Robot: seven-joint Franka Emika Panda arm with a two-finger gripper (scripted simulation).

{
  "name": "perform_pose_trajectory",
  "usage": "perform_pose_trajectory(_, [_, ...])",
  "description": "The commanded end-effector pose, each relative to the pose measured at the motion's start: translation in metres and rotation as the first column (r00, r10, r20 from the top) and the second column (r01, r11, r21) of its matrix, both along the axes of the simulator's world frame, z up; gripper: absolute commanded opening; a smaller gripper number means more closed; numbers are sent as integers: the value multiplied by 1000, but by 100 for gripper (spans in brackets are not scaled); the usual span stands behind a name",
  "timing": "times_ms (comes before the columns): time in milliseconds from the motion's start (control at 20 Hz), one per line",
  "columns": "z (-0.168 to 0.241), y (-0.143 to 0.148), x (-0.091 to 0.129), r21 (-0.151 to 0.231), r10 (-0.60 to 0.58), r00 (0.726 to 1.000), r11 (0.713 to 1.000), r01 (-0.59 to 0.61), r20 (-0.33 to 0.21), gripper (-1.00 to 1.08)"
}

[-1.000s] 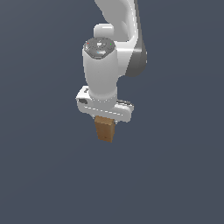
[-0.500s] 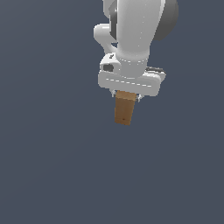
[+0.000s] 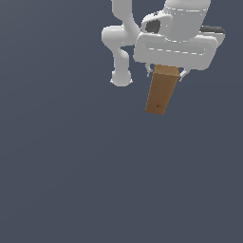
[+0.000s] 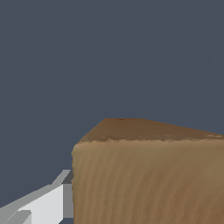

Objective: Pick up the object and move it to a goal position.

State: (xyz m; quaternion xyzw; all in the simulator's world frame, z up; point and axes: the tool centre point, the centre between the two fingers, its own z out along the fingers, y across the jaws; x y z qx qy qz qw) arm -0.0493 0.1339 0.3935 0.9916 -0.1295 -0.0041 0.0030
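The object, a brown wood-textured block, hangs on end below my white gripper near the top right of the exterior view. The gripper is shut on the block's upper end; the fingers are mostly hidden behind the block and the hand. The block tilts slightly, its lower end toward the exterior view's left. It is held well above the flat grey ground. In the wrist view the block fills the near field, with one white finger beside it. No goal marker shows.
The white arm links rise behind the hand in the exterior view. A plain dark grey surface fills everything else in both views.
The arm has carried the block up and toward the exterior view's right, and it now looks larger and closer to the camera. The grip on the block has held.
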Motion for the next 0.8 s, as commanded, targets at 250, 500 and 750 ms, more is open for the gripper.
perform_pose_trajectory(250, [55,46,-20,3,-1,1000,1000,1,9,-100])
perform_pose_trajectory(500, [71,61,-25,5,-1,1000,1000,1,9,-100])
perform_pose_trajectory(750, [75,65,-26,5,-1,1000,1000,1,9,-100])
